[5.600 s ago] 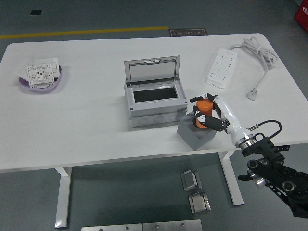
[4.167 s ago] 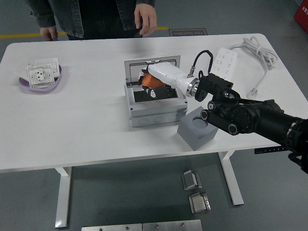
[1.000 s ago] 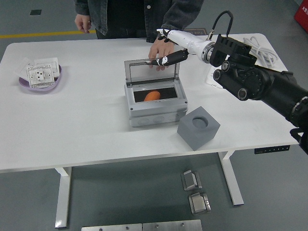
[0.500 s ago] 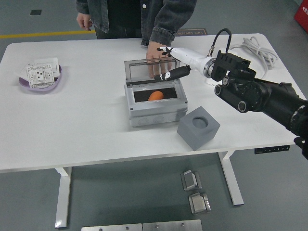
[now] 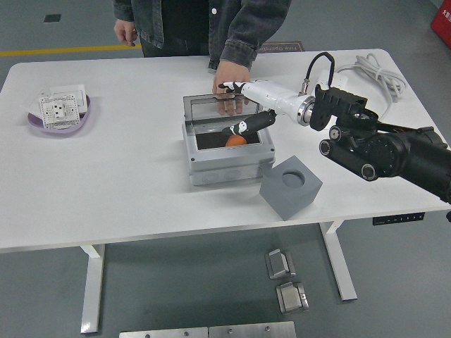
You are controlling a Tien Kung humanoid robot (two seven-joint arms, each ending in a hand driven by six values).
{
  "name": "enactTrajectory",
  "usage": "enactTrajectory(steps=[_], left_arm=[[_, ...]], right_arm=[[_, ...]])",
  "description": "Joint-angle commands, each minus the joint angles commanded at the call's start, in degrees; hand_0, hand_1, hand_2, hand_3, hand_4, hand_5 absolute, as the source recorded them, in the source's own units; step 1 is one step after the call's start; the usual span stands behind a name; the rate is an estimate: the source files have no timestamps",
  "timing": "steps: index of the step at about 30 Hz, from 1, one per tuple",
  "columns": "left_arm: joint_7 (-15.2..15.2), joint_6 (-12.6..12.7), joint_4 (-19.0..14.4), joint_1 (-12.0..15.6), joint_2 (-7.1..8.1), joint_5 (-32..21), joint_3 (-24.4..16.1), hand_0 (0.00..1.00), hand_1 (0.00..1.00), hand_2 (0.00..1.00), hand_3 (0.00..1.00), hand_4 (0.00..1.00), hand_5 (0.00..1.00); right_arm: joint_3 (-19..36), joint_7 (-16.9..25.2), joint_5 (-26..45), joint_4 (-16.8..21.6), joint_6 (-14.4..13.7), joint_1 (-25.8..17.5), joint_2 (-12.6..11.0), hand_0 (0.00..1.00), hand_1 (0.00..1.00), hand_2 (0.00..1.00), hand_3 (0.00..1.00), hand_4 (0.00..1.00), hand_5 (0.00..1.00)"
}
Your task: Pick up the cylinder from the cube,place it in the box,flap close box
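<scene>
The orange cylinder (image 5: 235, 139) lies inside the grey box (image 5: 225, 163) at the table's middle. The box's clear hinged lid (image 5: 204, 110) leans forward, partly lowered over the opening. My right hand (image 5: 237, 108), white with black fingertips, reaches in from the right with its fingers spread. Its upper fingers are at the lid's top edge and its thumb is over the opening; it holds nothing. A person's hand (image 5: 230, 76) rests on the table just behind the lid. The grey cube (image 5: 290, 187), its round socket empty, stands right of the box near the front. My left arm is out of view.
A purple bowl (image 5: 59, 121) holding white socket plates sits at the far left. A white cable (image 5: 373, 67) lies at the back right, behind my right arm. The person stands at the table's far side.
My right hand has come down and toward me with the lid, which has tilted from upright to partly lowered. The cylinder stays in the box. The person's hand stays behind the lid.
</scene>
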Motion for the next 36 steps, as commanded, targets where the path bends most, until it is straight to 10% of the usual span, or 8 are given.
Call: enactTrajectory(steps=[23,36], left_arm=[[-1.63,0.39,-0.03,1.14,-0.65,-4.88,4.16,0.68,0.713,0.55,0.655,0.495,0.18],[2.26,-0.29,0.54,2.56,-0.93,7.14,-7.93,0.68,0.713,0.548,0.651,0.493,0.182]], right_arm=[[7.35,-4.1,-8.51,16.56,0.63,-8.71,-8.1,0.898,0.845,0.902,0.99,0.93,0.629],[20.98,-5.73,-15.01,20.01,0.4,-18.17,-12.85,0.895,0.845,0.903,0.993,0.927,0.633]])
